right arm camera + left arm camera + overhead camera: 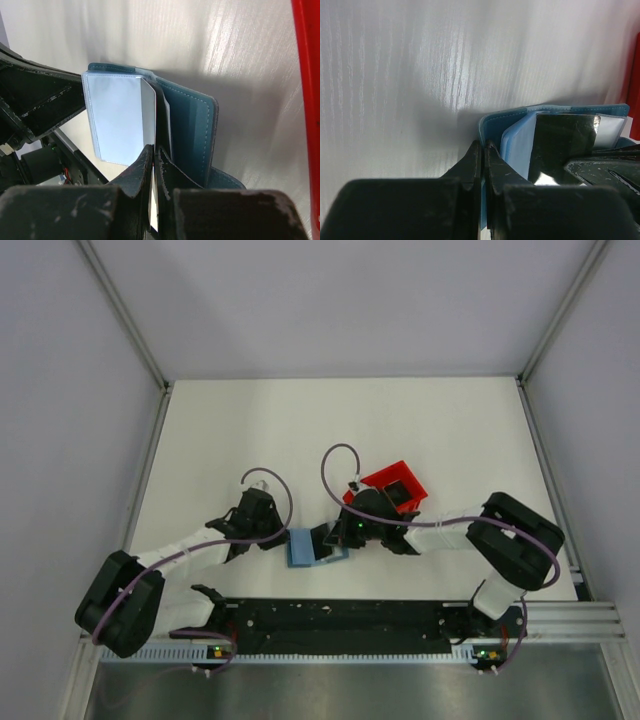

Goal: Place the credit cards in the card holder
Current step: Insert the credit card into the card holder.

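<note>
card holder (303, 548) is sitting open on the table (300, 430) between your two grippers, with the red bin (396, 486) near on the right.
You're clamping the left gripper (482, 148) shut on its teal cover edge; your right gripper (154, 150) is pinching a credit card (148, 120) edge-on, its tip poking in among the shiny pockets.

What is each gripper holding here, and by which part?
The left gripper pinches the card holder by an outer edge; the right gripper pinches a pale card by its near end.
</note>
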Available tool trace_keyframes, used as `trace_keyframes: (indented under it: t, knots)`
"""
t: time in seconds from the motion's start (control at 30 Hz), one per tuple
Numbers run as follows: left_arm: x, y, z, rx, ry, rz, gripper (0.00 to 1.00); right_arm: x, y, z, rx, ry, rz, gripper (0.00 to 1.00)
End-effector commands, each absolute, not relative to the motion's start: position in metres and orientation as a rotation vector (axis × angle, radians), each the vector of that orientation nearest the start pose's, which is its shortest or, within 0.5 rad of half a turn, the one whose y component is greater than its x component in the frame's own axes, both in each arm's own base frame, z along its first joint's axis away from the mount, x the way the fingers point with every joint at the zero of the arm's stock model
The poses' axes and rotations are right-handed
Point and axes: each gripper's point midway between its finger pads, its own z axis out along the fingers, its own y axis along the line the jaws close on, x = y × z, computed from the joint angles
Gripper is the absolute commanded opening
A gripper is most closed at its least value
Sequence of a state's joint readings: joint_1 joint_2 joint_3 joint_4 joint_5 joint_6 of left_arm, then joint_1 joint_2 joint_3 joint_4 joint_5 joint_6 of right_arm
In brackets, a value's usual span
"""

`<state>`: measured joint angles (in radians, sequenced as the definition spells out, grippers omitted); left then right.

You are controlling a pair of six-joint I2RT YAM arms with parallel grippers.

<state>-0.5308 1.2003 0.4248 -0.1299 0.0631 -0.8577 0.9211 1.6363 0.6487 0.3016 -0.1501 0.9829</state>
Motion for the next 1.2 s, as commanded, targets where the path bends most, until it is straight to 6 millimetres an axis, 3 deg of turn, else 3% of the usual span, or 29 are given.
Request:
trace_keyframes:
  t: [0.0,0.1,0.27,0.4,0.7,0.83,0.97,1.17]
  knots:
    - [0.199,-0.157,0.0,-0.41,2.639,-0.515,0.0,0.172,0.335,0.011,0.103,2.642,0.996,0.0]
    - [0.199,-0.158,-0.001,-0.414,2.64,-0.519,0.0,0.173,0.326,0.007,0.145,2.623,0.962,0.0]
    - [0.199,-0.159,-0.001,-0.404,2.638,-0.53,0.0,0.178,0.332,0.004,0.091,2.595,0.974,0.0]
    - [0.199,-0.163,0.002,-0.376,2.633,-0.561,0.0,0.188,0.338,0.009,-0.056,2.549,0.952,0.0]
    - [0.201,-0.157,0.003,-0.34,2.62,-0.522,0.0,0.21,0.321,0.009,-0.115,2.571,0.928,0.0]
    - [0.202,-0.157,0.006,-0.344,2.606,-0.526,0.0,0.203,0.318,0.006,-0.085,2.616,0.961,0.0]
    - [0.201,-0.157,0.005,-0.357,2.602,-0.529,0.0,0.184,0.329,-0.001,-0.08,2.651,1.11,0.0]
    - [0.201,-0.16,0.004,-0.369,2.592,-0.562,0.0,0.166,0.333,-0.013,-0.079,2.673,1.123,0.0]
